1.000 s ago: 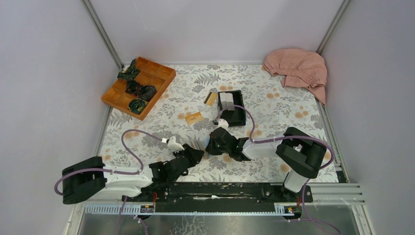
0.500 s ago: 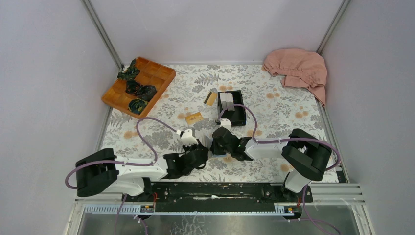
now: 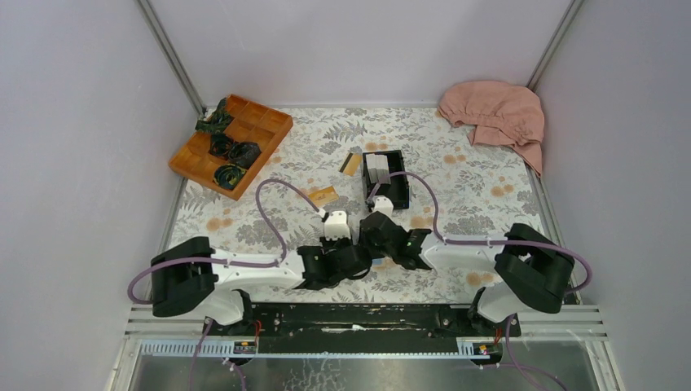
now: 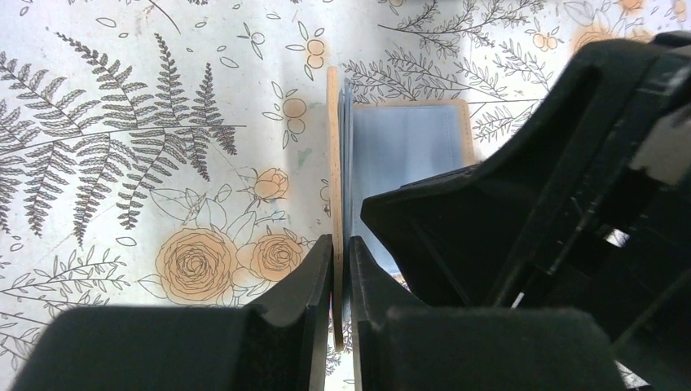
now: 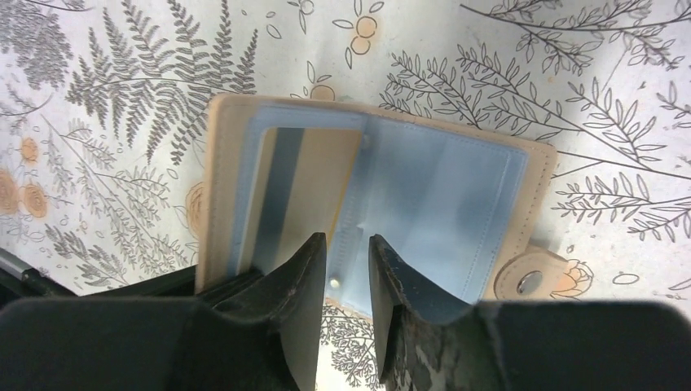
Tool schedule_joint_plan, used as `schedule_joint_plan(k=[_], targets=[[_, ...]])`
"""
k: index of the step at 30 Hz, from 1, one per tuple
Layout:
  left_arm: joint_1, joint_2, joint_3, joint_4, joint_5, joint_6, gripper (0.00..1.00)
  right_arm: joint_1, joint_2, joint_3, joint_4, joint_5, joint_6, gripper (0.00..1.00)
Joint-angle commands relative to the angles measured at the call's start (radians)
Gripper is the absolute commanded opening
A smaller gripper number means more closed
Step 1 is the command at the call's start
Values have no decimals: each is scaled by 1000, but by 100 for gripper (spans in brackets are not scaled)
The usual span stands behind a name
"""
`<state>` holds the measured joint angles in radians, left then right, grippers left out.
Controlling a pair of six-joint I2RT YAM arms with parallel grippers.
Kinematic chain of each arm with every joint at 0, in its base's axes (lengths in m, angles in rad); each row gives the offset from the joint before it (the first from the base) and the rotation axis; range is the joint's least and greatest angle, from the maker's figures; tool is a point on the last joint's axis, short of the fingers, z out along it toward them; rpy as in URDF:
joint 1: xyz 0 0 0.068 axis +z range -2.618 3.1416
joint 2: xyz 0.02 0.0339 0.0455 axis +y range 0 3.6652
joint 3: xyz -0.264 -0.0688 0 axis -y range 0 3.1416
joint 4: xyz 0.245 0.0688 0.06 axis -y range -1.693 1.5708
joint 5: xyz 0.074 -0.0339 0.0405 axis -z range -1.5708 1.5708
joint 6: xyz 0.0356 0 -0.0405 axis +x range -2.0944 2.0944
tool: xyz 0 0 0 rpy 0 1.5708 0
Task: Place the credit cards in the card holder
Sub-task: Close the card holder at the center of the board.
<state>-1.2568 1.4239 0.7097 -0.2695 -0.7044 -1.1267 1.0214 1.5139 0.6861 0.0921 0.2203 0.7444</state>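
Observation:
The tan card holder (image 5: 440,187) lies open on the floral cloth, blue sleeves up, snap tab (image 5: 530,281) at its right. A credit card (image 5: 318,179) with a dark band sits in its left sleeve. My right gripper (image 5: 349,244) hovers over the middle fold, jaws a small way apart. My left gripper (image 4: 341,244) is shut on the raised tan edge of the holder's left flap (image 4: 333,147). In the top view both grippers, left (image 3: 358,262) and right (image 3: 373,240), hide the holder. One orange-gold card (image 3: 323,195) lies loose; another (image 3: 351,164) with a black band lies by the box.
A black open-topped box (image 3: 386,186) stands just behind the grippers. An orange compartment tray (image 3: 231,142) with dark bundles is at the back left. A pink cloth (image 3: 497,114) lies in the back right corner. Grey walls close in the sides.
My left arm has turned and shifted slightly right at the holder and now meets the right gripper. The right arm has shifted slightly right.

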Motion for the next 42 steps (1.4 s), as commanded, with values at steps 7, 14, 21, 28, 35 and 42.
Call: schedule_joint_plan(k=[7,14,21,28,35,42], targets=[[-28,109,150,-242,-91,31,0,8,-138,-31,-78,95,-23,35],[-47,176,241,-370,-136,29,0,8,-169,-77,-97,122,-8,36],[-75,276,352,-425,-159,49,0,9,-211,-113,-119,148,8,36],[-96,376,448,-450,-164,58,0,9,-233,-157,-123,157,30,36],[-107,431,499,-475,-167,50,0,9,-252,-194,-123,172,53,36],[-112,479,564,-519,-177,50,0,8,-279,-218,-138,183,69,33]])
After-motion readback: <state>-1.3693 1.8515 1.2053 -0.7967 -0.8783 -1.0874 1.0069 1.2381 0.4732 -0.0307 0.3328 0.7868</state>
